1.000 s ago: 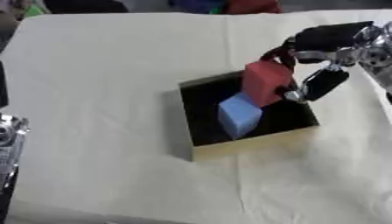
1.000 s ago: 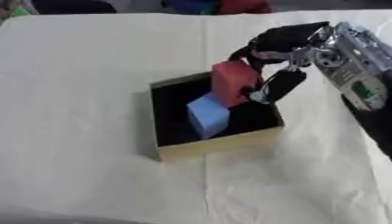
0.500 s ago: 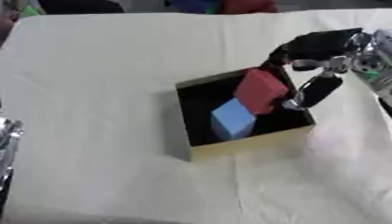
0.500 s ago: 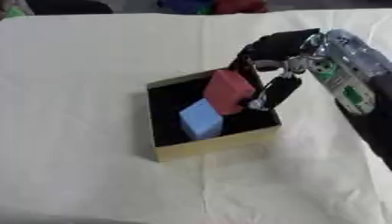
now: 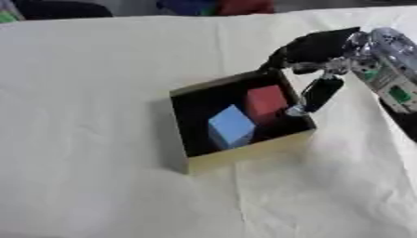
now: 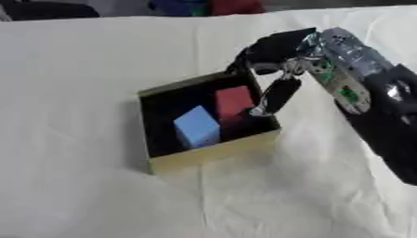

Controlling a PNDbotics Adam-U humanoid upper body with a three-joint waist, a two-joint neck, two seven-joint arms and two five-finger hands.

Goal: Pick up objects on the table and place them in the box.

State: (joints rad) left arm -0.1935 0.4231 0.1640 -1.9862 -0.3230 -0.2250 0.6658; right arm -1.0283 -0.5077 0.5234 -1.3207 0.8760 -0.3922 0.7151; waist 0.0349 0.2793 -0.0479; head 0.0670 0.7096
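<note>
A shallow box (image 5: 244,153) with a dark inside and tan walls sits in the middle of the cream cloth. Inside it lie a light blue block (image 5: 231,126) toward the front and a red block (image 5: 265,103) behind it, side by side. My right hand (image 5: 319,51) hovers over the box's right rim, open; its fingers point left and slant down and one fingertip hangs just right of the red block without holding it. My left hand shows in neither view.
The cream cloth (image 5: 90,93) covers the whole table, with wide bare stretches left of and in front of the box. Blue and red shapes (image 5: 213,6) lie past the far edge. My right forearm (image 6: 383,111) crosses the right side.
The red block was in my right hand above the box; the hand has let it go and it now rests inside beside the blue block. The camera view has shifted too.
</note>
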